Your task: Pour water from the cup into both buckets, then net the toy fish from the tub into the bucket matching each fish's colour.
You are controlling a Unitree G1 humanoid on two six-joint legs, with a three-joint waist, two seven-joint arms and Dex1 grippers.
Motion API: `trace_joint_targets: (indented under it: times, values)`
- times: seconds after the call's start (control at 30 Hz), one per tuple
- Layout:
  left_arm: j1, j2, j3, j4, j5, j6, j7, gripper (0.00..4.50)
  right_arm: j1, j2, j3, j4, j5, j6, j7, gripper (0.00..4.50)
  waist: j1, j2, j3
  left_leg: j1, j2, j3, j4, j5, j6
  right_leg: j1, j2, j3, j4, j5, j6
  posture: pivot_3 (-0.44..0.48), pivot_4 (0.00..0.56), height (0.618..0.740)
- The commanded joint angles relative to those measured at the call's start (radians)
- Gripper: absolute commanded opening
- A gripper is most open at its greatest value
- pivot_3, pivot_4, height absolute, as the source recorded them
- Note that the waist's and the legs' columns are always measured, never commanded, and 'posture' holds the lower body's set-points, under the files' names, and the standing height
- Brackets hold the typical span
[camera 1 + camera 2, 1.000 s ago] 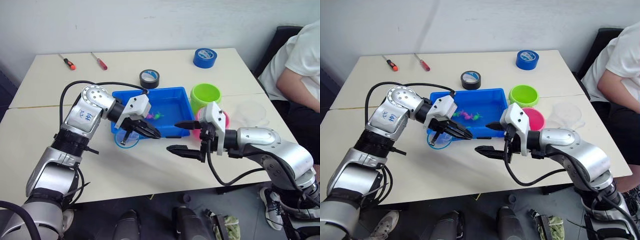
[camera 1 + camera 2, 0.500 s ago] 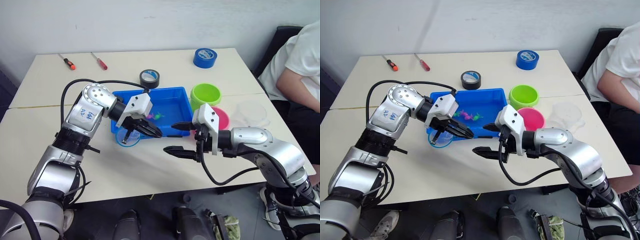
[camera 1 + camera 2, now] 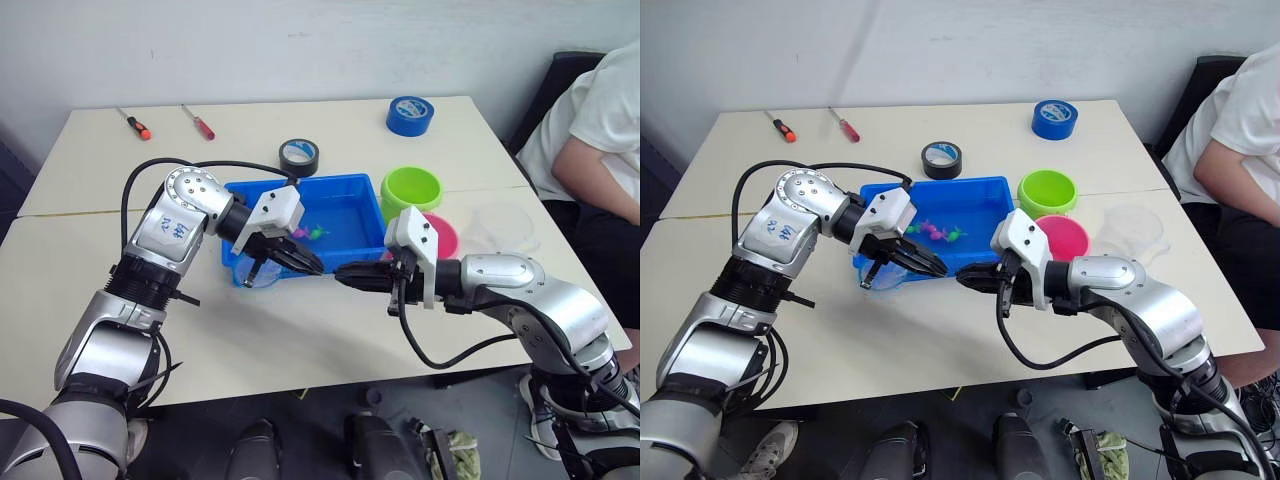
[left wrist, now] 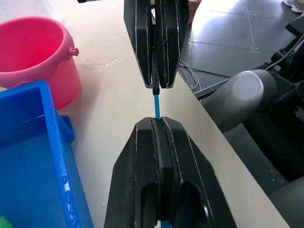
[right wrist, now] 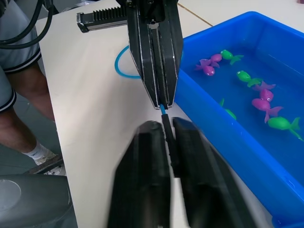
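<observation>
the small net (image 3: 883, 275), a blue hoop on a thin blue handle, lies at the near left corner of the tub (image 3: 985, 196), its hoop over the desk (image 3: 760, 150) just outside the tub wall. the left end effector (image 3: 928, 266) is clamped on the net's handle, fingers together around it, as the left wrist view confirms with the blue stem (image 4: 156, 105) running between the pads. the right end effector (image 3: 975, 278) meets it tip to tip from the other side, its fingers closed on the same handle, which passes between them in the right wrist view (image 5: 164, 110). the tub sits mid-desk, holding water and the toy fish (image 5: 263, 103), pink and green ones scattered in its near left part. the green bucket (image 3: 1047, 190) stands just beside the tub's right end, and the pink bucket (image 3: 1068, 236) just nearer than it, partly behind the right arm. the cup (image 3: 1130, 229) stands upright to the right of the pink bucket, close to it. farther back on the desk lie a black tape roll (image 3: 941, 159) just behind the tub, a blue tape roll (image 3: 1054, 118) toward the far right, and two screwdrivers (image 3: 780, 126) at the far left. a person in a white shirt (image 3: 1240, 130) sits at the desk's right edge, forearm (image 3: 1232, 195) near the corner.
</observation>
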Motion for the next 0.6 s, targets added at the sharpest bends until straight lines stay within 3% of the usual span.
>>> trace_joint_targets:
  times: [0.03, 0.57, 0.6]
  values:
    - [-0.030, 0.003, 0.021, -0.007, -0.011, 0.007, -0.056, 0.00, -0.009, 0.005, -0.011, -0.030, 0.012, -0.004, 0.007, 0.11, 0.000, 0.000, 0.000, 0.000, 0.000, 0.000, 0.000, 0.000, 0.000, 0.000, 0.000, 0.000, 0.000, 0.000, 0.000, 0.000, 0.150, 0.731]
    - [-0.045, 0.004, 0.016, 0.032, 0.035, 0.003, -0.016, 0.00, -0.013, 0.012, -0.023, -0.038, 0.026, -0.006, 0.014, 0.11, 0.000, 0.000, 0.000, 0.000, 0.000, 0.000, 0.000, 0.000, 0.000, 0.000, 0.000, 0.000, 0.000, 0.000, 0.000, 0.000, 0.150, 0.731]
    - [-0.047, 0.007, 0.018, 0.036, 0.031, 0.012, -0.021, 0.33, -0.014, 0.012, -0.023, -0.038, 0.027, -0.006, 0.014, 0.04, 0.001, 0.000, 0.000, 0.000, 0.000, 0.000, 0.000, 0.000, 0.000, 0.000, 0.000, 0.000, 0.000, 0.000, 0.000, 0.000, 0.150, 0.731]
